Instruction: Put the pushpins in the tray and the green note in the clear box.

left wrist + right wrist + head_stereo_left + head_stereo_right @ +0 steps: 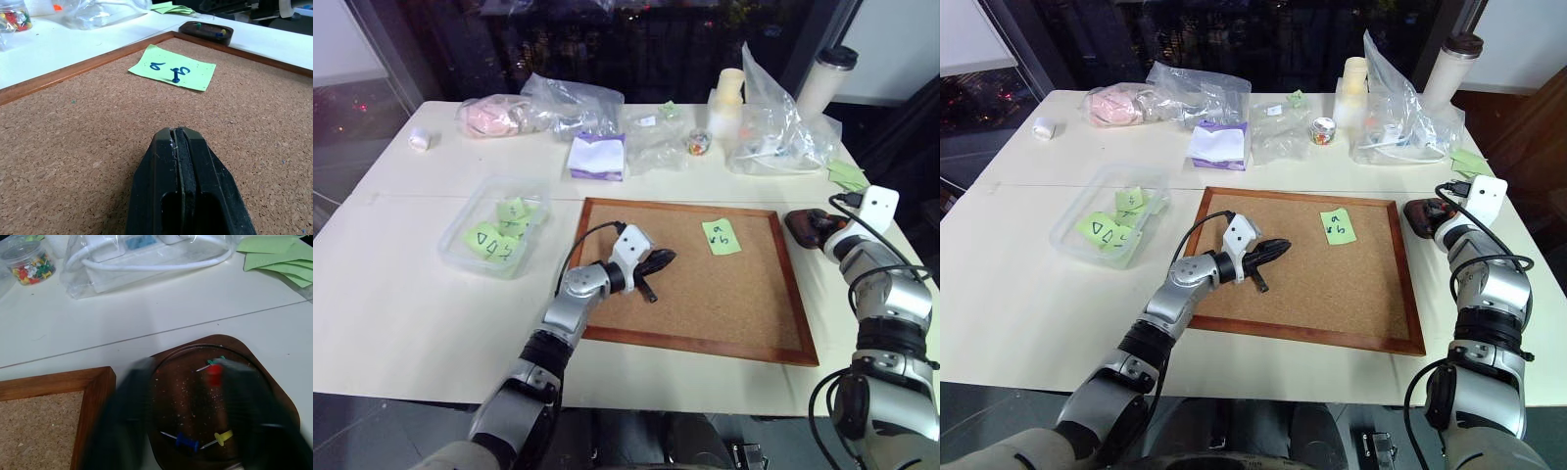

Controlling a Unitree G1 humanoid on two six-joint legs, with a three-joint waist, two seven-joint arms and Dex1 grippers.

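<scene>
My left gripper point(662, 260) is shut with nothing in it, low over the corkboard point(695, 345). The green note point(721, 236) with dark blue handwriting lies flat on the cork, ahead of that gripper and apart from it. At the board's right edge stands the dark brown tray point(234, 345), and my right gripper point(188, 372) hangs open just above it. A red pushpin point(213, 374) shows blurred between the spread fingers, touching neither. Green point(215, 362), blue point(187, 441) and yellow point(224, 436) pushpins lie in the tray. The clear box point(470, 201) sits left of the board, holding green notes with triangle outlines.
A small jar of pushpins point(699, 143), crinkled plastic bags point(773, 137), a purple tissue pack point(597, 155) and a tall cup point(827, 78) line the far side of the table. A stack of green notes point(847, 174) lies behind the tray. A white tape roll point(420, 139) is far left.
</scene>
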